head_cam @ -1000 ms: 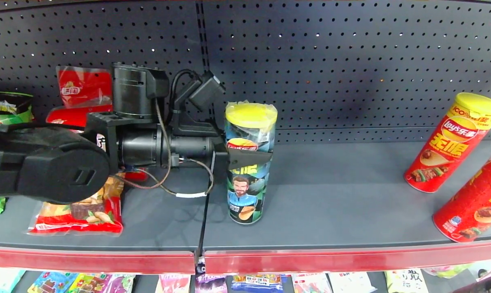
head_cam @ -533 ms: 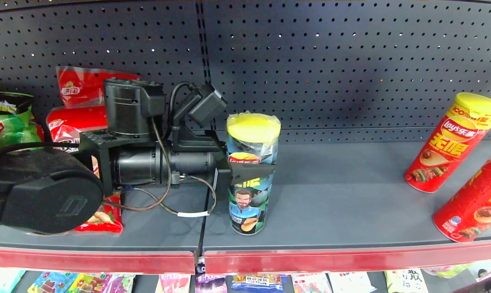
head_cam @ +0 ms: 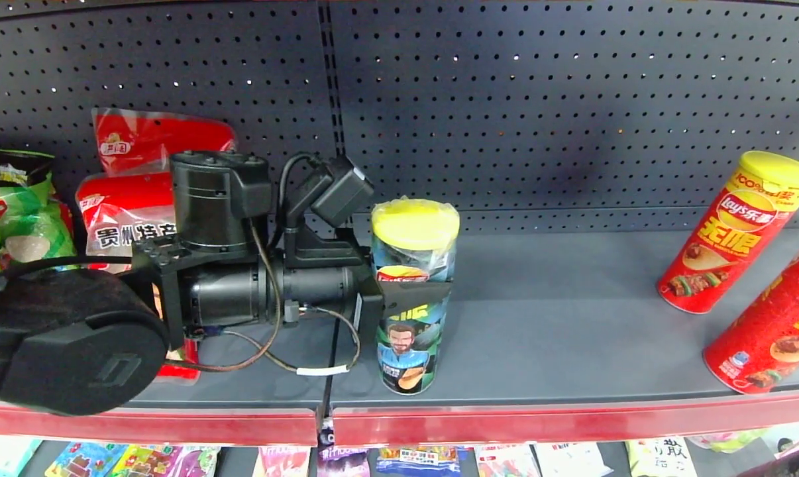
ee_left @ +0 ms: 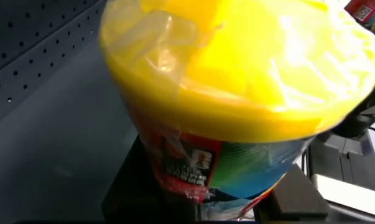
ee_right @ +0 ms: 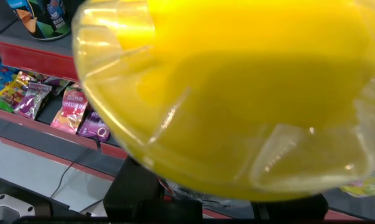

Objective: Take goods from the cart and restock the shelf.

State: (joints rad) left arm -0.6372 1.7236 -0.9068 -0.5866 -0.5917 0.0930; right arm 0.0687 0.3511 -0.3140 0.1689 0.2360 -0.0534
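A blue-green chips can (head_cam: pixel 406 351) with a yellow lid stands upright near the front edge of the grey shelf (head_cam: pixel 545 331). My left gripper (head_cam: pixel 413 291) is shut on its middle, coming in from the left. In the left wrist view the can's lid (ee_left: pixel 237 74) is close up, with the dark fingers (ee_left: pixel 134 193) on either side below it. In the right wrist view another yellow-lidded can (ee_right: pixel 237 93) sits between the dark fingers of my right gripper (ee_right: pixel 212 205), which is shut on it. The blue-green can (ee_right: pixel 41 15) appears far off.
Two red chips cans lean at the shelf's right end, one further back (head_cam: pixel 737 232) and one at the front corner (head_cam: pixel 770 331). Red snack bags (head_cam: pixel 128 199) and a green bag (head_cam: pixel 15 212) fill the left. The pegboard back wall (head_cam: pixel 505 99) rises behind. Packets (head_cam: pixel 280 460) lie on the shelf below.
My left arm has brought the blue-green can down and toward the shelf's front edge. The red bags behind the arm show more now.
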